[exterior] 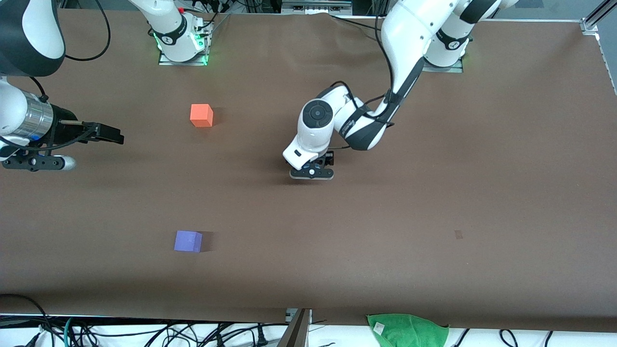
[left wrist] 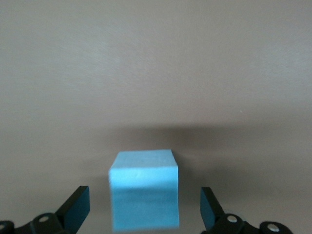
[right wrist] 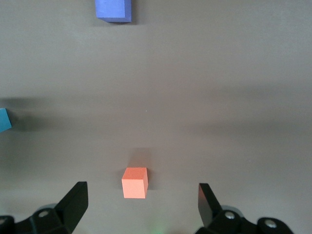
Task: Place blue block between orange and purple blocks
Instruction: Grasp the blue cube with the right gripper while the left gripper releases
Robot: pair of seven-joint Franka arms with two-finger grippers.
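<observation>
The blue block (left wrist: 144, 192) sits on the brown table between the open fingers of my left gripper (left wrist: 145, 210), with a gap on each side. In the front view the left gripper (exterior: 312, 172) is low over the table's middle and hides the block. The orange block (exterior: 201, 115) lies toward the right arm's end, and the purple block (exterior: 188, 241) lies nearer the front camera than it. My right gripper (exterior: 113, 135) hovers open and empty at the right arm's end. Its wrist view shows the orange block (right wrist: 134, 182), the purple block (right wrist: 113, 9) and an edge of the blue block (right wrist: 4, 120).
A green cloth (exterior: 407, 328) lies at the table's front edge, with cables along that edge. A small dark mark (exterior: 458, 234) is on the table toward the left arm's end.
</observation>
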